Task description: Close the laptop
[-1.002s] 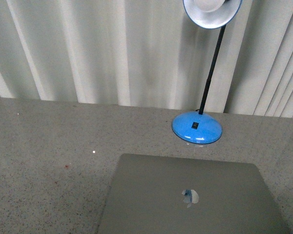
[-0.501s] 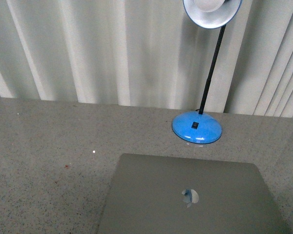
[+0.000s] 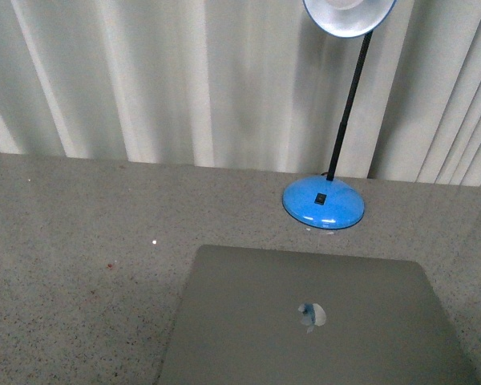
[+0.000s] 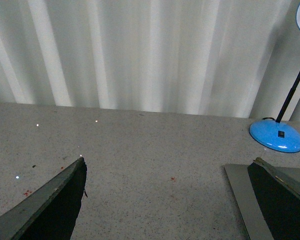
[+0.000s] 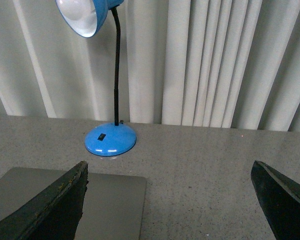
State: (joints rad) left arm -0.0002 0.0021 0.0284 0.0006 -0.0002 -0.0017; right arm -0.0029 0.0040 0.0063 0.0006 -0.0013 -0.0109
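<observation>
Front view: laptop (image 3: 305,321) lies shut, lid flat on the speckled table (image 3: 80,241), apple logo (image 3: 311,314) up; blue lamp (image 3: 324,202) just behind it; no arms seen. Left wrist view: left gripper (image 4: 170,200) fingers (image 4: 55,205) spread wide, empty; laptop corner beside one finger. Right wrist view: right gripper (image 5: 172,200) fingers (image 5: 50,205) wide apart, empty; laptop partly under one finger.

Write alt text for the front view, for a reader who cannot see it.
A silver-grey laptop lies on a speckled grey table, lid down with its logo facing up. Behind it stands a blue desk lamp, a black stem rising to its shade, before pale pleated curtains. Neither arm is in view.
</observation>
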